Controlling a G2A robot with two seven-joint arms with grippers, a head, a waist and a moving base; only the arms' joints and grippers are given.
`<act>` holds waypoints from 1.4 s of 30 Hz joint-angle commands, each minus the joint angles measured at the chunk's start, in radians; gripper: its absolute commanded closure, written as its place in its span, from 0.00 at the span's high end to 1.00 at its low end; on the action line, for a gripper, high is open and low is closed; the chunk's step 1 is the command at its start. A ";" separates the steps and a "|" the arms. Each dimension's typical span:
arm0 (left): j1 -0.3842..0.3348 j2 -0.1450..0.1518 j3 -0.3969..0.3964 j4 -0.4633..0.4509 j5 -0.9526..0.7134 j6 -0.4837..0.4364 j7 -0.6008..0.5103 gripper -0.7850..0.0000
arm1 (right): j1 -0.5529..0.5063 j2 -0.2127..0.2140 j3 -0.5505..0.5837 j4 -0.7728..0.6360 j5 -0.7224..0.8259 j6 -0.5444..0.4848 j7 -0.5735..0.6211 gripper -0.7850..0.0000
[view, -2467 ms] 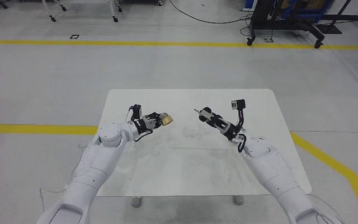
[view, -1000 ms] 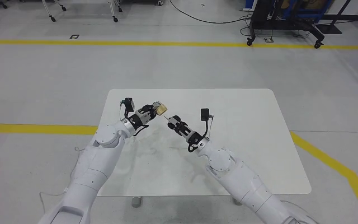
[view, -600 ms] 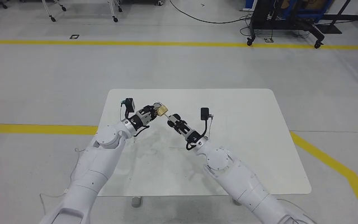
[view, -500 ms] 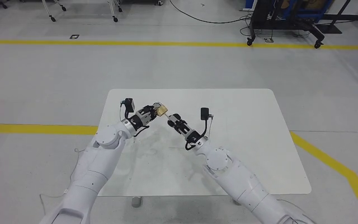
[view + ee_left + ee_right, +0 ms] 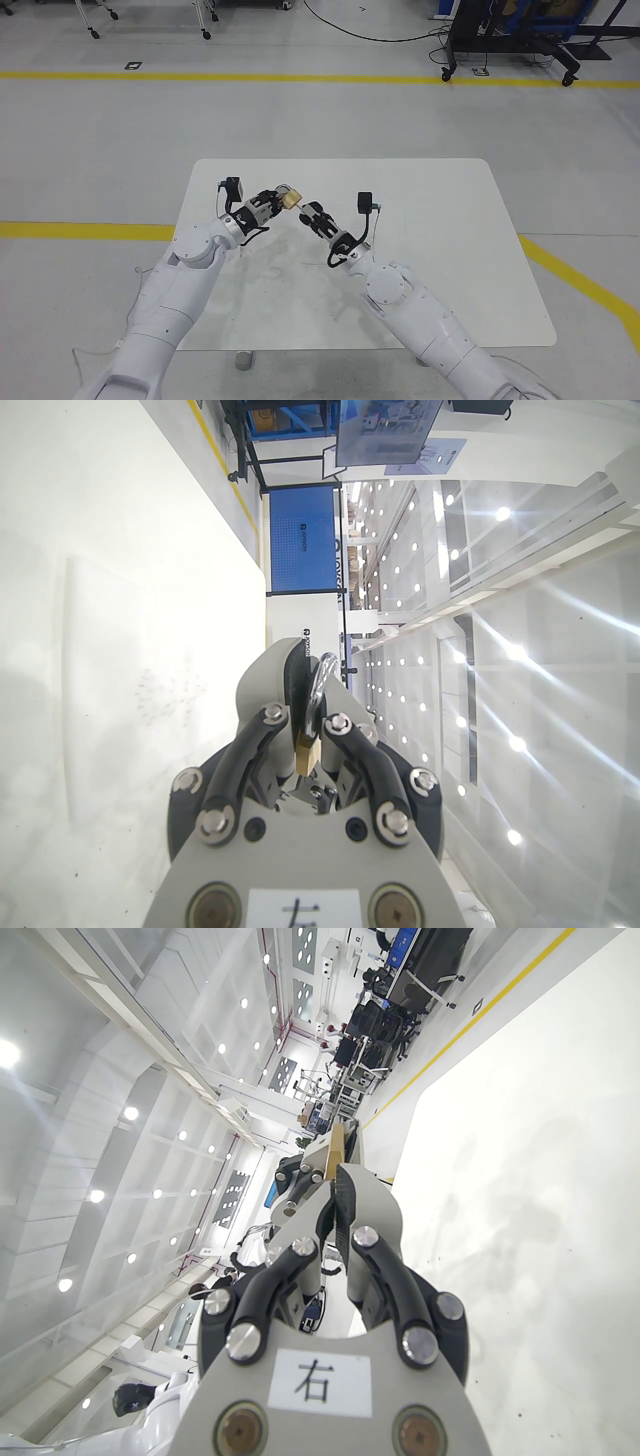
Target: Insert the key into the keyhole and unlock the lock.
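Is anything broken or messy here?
No, nothing looks odd. The left hand grips the brass lock above the table, and the right hand points at it, close up. Nothing looks spilled or damaged.

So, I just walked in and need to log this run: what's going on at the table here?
A two-armed robot is working a key into a padlock above the white table. Its left hand is clamped on the brass padlock, holding it up off the surface. The right hand, shut on the key, points straight at the padlock with its tip right up against it. From these views I can't tell whether the key is in the keyhole.
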 commanded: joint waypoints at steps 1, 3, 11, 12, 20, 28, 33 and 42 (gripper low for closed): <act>-0.001 0.000 -0.003 0.003 -0.005 0.003 -0.001 0.00 | -0.002 -0.002 0.003 -0.001 -0.007 -0.001 -0.001 0.00; -0.001 -0.001 -0.005 0.006 -0.014 0.009 -0.004 0.00 | -0.005 -0.003 0.007 -0.002 -0.015 -0.002 -0.003 0.00; -0.012 -0.006 0.002 0.019 -0.029 0.034 -0.028 0.00 | -0.008 -0.014 0.006 0.005 -0.061 0.002 -0.023 0.00; -0.013 -0.006 0.003 0.021 -0.030 0.034 -0.030 0.00 | -0.008 -0.016 0.005 0.007 -0.067 0.004 -0.025 0.00; -0.017 -0.010 0.011 0.029 -0.028 0.032 -0.040 0.00 | 0.000 -0.033 0.002 0.028 -0.078 -0.002 -0.046 0.00; -0.023 -0.010 0.001 0.042 -0.027 0.036 -0.040 0.00 | 0.000 -0.039 0.004 0.032 -0.068 -0.004 -0.037 1.00; -0.026 -0.010 -0.010 0.054 -0.043 0.051 -0.042 0.00 | 0.000 -0.039 0.004 0.032 -0.068 -0.004 -0.037 1.00; -0.080 -0.020 0.002 0.157 -0.172 0.294 -0.175 0.00 | -0.069 -0.014 0.097 -0.113 -0.018 -0.122 0.028 1.00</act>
